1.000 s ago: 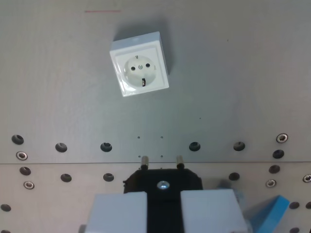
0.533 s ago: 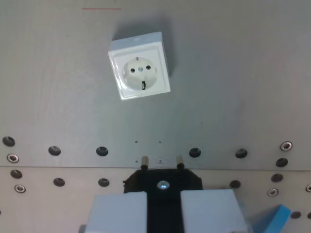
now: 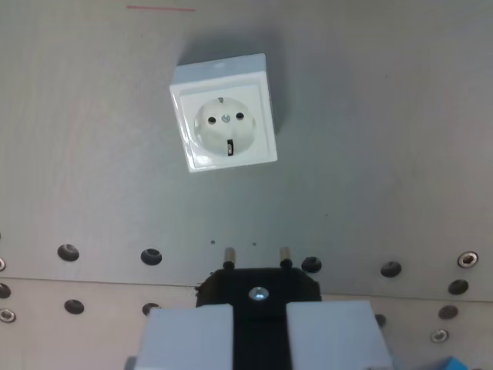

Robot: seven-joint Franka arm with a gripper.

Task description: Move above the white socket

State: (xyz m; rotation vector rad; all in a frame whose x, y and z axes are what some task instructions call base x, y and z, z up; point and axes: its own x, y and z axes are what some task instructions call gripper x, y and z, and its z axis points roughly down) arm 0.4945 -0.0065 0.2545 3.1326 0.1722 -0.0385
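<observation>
Tool (image 3: pixel 258 339) clamped on black plug (image 3: pixel 258 289), two pins pointing up-frame; white socket (image 3: pixel 223 123) sits tilted on grey worktop (image 3: pixel 385 139) well above them, bare surface between, row of holes (image 3: pixel 150 256) near the plug.

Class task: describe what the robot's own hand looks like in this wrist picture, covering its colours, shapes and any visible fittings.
The hand shows two pale grey-blue, blocky rectangular fingers side by side at the bottom edge, separated by a dark gap. No cables or markings show on them.
</observation>
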